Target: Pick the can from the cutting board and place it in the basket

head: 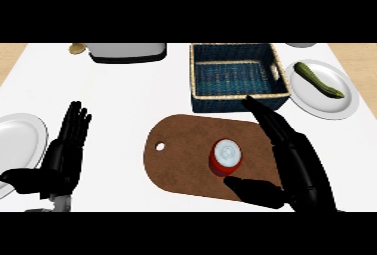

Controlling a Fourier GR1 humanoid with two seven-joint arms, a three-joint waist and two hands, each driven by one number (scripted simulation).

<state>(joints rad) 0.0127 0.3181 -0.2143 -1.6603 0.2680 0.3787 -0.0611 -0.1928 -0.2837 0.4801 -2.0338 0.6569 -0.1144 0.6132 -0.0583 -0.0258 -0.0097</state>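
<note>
At the left edge of the white counter (147,99) sits a white plate (18,144), partly cut off by the view. Just beside it is the robot's left hand (63,154), resting with its fingers straight and pointing toward the far edge; it holds nothing. Near the far edge, left of the middle, stands a grey and black kitchen machine (126,52), with a small tan thing (77,49) next to it that is too small to tell. In the middle, closer to the near edge, lies the brown cutting board (184,154). The red can (225,158) with a pale top stands upright on the right part of the board. The right hand (294,154) is open beside the can, its fingers straight on the can's right side and its thumb close to the can's near side, not curled round it. Behind the board is the dark blue basket (239,97) with a tan rim. At the right edge is another white plate (324,102) with a green vegetable (318,78) lying on it.
</note>
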